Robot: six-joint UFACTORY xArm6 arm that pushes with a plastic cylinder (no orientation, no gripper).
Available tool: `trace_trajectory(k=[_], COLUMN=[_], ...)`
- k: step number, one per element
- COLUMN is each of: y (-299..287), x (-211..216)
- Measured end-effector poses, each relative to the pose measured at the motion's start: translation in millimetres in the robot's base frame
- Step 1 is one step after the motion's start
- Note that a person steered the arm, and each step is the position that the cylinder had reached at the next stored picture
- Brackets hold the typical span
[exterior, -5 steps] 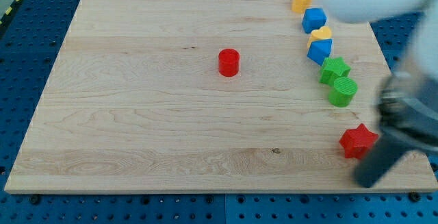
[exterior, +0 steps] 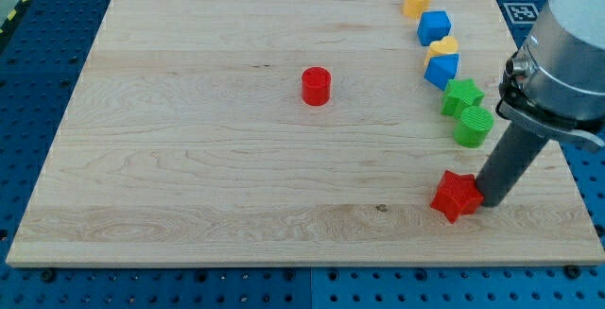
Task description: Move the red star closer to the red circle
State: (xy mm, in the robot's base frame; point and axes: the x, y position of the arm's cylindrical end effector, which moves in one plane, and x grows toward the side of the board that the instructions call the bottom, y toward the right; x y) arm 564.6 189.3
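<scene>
The red star [exterior: 457, 196] lies near the board's bottom right. The red circle [exterior: 316, 86] stands near the board's middle, far up and to the left of the star. My tip [exterior: 489, 201] is at the star's right side, touching it. The dark rod rises from there up to the arm at the view's right edge.
Along the board's right side runs a row of blocks: a yellow hexagon [exterior: 416, 0], a blue cube [exterior: 434, 27], a yellow heart [exterior: 442, 46], a blue block [exterior: 440, 69], a green star [exterior: 462, 95] and a green cylinder [exterior: 473, 126]. The wooden board [exterior: 189, 158] ends just below the star.
My tip has moved left and up against the red star, and the star has slid to the left by roughly 40 pixels. The other blocks have not moved.
</scene>
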Motion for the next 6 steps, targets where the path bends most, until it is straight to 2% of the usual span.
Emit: trace_trajectory(k=[1, 2, 6], y=[1, -17, -149], x=[26, 22, -50])
